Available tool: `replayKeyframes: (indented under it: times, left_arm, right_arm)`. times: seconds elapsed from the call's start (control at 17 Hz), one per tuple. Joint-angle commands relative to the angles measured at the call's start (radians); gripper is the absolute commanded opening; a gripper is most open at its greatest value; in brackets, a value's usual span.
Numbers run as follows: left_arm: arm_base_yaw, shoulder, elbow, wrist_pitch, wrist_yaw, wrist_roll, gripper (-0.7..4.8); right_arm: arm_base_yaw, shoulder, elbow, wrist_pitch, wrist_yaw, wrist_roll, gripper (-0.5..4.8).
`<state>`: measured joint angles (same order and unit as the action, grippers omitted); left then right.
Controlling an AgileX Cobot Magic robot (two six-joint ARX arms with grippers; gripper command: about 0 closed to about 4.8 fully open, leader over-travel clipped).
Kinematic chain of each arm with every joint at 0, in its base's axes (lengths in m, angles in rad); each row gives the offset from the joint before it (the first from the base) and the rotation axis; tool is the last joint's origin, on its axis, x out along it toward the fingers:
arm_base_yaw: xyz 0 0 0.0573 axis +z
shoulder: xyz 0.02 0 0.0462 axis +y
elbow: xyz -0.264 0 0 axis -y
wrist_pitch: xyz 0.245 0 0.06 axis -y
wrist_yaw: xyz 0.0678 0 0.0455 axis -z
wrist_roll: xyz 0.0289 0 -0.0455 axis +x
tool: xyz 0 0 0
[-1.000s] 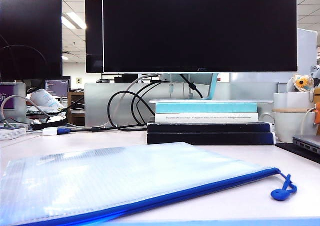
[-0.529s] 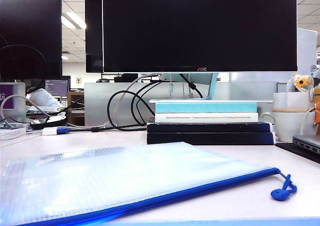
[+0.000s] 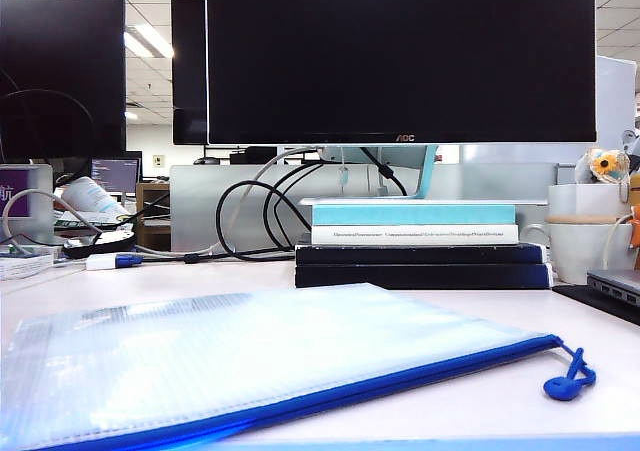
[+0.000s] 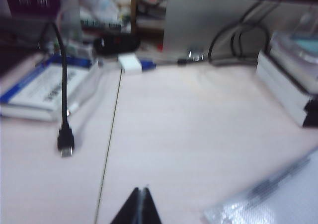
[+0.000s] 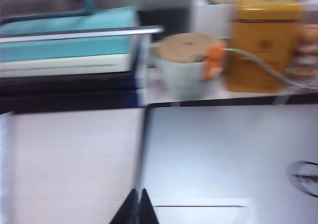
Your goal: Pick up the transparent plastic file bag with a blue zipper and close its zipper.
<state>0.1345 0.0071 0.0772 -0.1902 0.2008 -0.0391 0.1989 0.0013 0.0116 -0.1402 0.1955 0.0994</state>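
The transparent plastic file bag [image 3: 250, 356] lies flat on the white desk at the front of the exterior view. Its blue zipper [image 3: 330, 396] runs along the near edge, and the blue cord pull [image 3: 570, 379] rests on the desk at the right end. No arm shows in that view. In the left wrist view a corner of the bag [image 4: 268, 199] shows, and my left gripper [image 4: 141, 190] hangs shut and empty over bare desk beside it. My right gripper [image 5: 137, 191] is shut and empty at the edge of a closed silver laptop [image 5: 223, 149].
Stacked books [image 3: 420, 243] stand behind the bag under a large monitor [image 3: 400, 56]. A lidded white mug [image 5: 186, 67] and a yellow tin [image 5: 266, 42] stand behind the laptop. A black cable with a plug [image 4: 64, 142] and a boxed item [image 4: 42, 87] lie at the left.
The bag and its pull lie as before. The exterior view has shifted very slightly; no arm shows in any of its frames.
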Motion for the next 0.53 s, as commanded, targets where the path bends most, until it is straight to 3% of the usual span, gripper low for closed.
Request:
replayKeyframes:
  times: [0.06, 0.12, 0.29, 0.35, 0.53]
  left_arm:
    - [0.0, -0.005, 0.001, 0.021, 0.005, 0.003, -0.05]
    - [0.0, -0.005, 0.0, 0.02, -0.002, 0.006, -0.05]
    - [0.0, -0.005, 0.0, 0.006, 0.0, 0.003, -0.04]
    - [-0.014, -0.005, 0.0, -0.005, 0.002, 0.004, -0.04]
    - [-0.014, -0.005, 0.0, -0.005, 0.002, 0.004, -0.04]
  right_arm:
    - [-0.089, -0.001, -0.006, 0.026, -0.082, 0.006, -0.01]
    - [-0.154, -0.001, -0.006, 0.016, -0.197, 0.007, -0.01]
    - [-0.154, -0.001, -0.006, 0.014, -0.188, 0.012, 0.0]
    - [-0.153, -0.001, -0.006, 0.015, -0.217, 0.098, 0.24]
    - [-0.153, -0.001, -0.006, 0.018, -0.217, 0.101, 0.24]
